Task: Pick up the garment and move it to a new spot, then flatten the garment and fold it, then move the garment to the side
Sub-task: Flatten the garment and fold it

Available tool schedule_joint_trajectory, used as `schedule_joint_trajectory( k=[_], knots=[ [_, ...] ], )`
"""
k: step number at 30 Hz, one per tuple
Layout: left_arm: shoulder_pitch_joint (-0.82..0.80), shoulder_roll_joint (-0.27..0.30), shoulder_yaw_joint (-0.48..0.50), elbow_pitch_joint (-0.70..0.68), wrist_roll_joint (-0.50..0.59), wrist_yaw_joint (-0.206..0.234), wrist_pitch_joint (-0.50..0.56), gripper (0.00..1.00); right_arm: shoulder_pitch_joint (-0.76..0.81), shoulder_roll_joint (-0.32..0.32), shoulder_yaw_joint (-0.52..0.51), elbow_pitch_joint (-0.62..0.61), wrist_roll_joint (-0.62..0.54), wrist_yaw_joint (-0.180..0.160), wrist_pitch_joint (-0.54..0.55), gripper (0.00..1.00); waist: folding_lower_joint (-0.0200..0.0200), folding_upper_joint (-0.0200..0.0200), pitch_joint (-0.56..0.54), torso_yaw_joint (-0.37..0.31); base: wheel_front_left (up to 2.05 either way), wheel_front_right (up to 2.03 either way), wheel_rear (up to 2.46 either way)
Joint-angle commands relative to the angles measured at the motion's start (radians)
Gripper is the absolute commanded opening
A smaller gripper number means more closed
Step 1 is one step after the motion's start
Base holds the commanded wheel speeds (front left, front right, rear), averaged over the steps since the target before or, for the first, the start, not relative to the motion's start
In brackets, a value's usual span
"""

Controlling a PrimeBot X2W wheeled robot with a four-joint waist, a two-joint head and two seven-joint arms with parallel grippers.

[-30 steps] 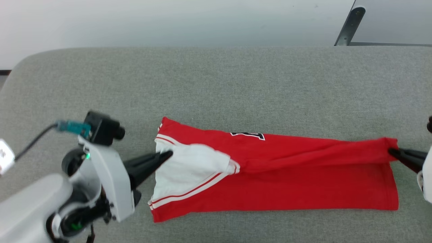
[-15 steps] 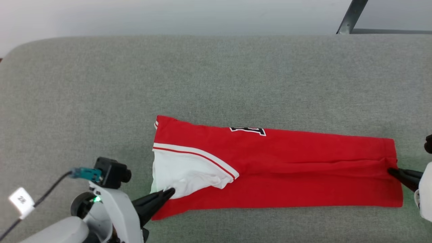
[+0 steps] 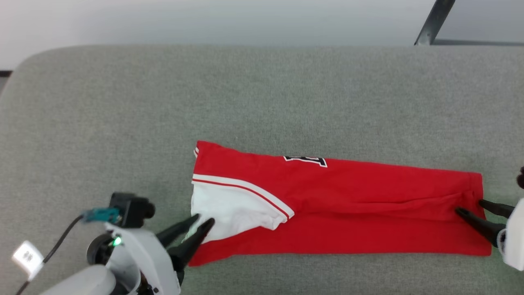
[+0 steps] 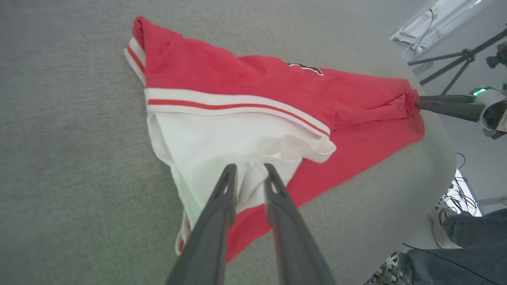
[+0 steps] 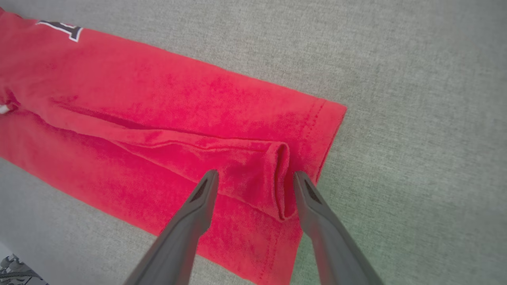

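Left gripper [image 3: 203, 219], head view: lower left, jaws parted slightly, tips at the near edge of the white sleeve [image 3: 229, 205]. Nothing pinched that I can see. Right gripper [image 3: 470, 205]: lower right, jaws wide apart, one tip on red cloth, the other just off the shirt's right edge. Shirt [image 3: 348, 205] lies flat on the grey pad [image 3: 262, 94], folded into a long strip running left to right, sleeve end left, hem right, with a crease along its middle. A bit of black-and-white print [image 3: 305, 159] peeks out at the far edge. Metal leg [image 3: 434, 22] stands beyond the pad, top right.

Left wrist view: left gripper [image 4: 249, 166] has a narrow gap between its fingers, and white sleeve [image 4: 222, 134] shows through it. Tips are over the sleeve; can't tell if they touch. Shirt [image 4: 237, 75] stretches away to the right gripper [image 4: 418, 101] at its far end, where the cloth puckers. Tripod [image 4: 463, 55] stands past the pad. A person's dark trouser leg [image 4: 471, 245] is at lower right.

Right wrist view: right gripper [image 5: 255, 173] is spread wide, fingers either side of a raised fold [image 5: 281, 178] at the hem. The fold sits loose between them, not squeezed. Shirt [image 5: 158, 99] runs off to the upper left, with the print [image 5: 63, 28] in that corner.
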Motion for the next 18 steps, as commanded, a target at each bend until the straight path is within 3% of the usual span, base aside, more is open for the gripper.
schedule_joint_trajectory(
  k=[1, 7, 8, 12, 18],
  knots=[
    [0.037, 0.001, 0.016, -0.005, -0.011, 0.017, -0.040, 1.00, 0.026, -0.013, -0.022, -0.006, 0.012, -0.001, 0.013, 1.00, 0.0000, 0.0000, -0.032, 0.010, 0.00, 0.00, 0.00],
    [0.138, -0.034, 0.087, -0.017, -0.036, 0.082, -0.208, 1.00, 0.099, -0.045, -0.102, 0.006, 0.055, -0.001, 0.095, 1.00, 0.0000, 0.0000, -0.069, 0.044, 0.00, 0.00, 0.00],
    [0.180, -0.072, 0.114, -0.006, -0.003, 0.100, -0.235, 1.00, 0.127, -0.057, -0.138, 0.019, 0.067, -0.001, 0.150, 1.00, 0.0000, 0.0000, -0.076, 0.067, 0.00, 0.00, 0.00],
    [0.215, -0.132, 0.140, 0.018, 0.040, 0.106, -0.243, 1.00, 0.144, -0.054, -0.172, 0.042, 0.067, -0.001, 0.198, 1.00, 0.0000, 0.0000, -0.082, 0.089, 0.00, 0.00, 0.00],
    [0.328, -0.277, 0.325, 0.053, 0.183, 0.106, -0.244, 1.00, 0.138, -0.025, -0.222, 0.100, 0.042, -0.001, 0.298, 1.00, 0.0000, 0.0000, -0.090, 0.134, 0.00, 0.00, 0.00]
  ],
)
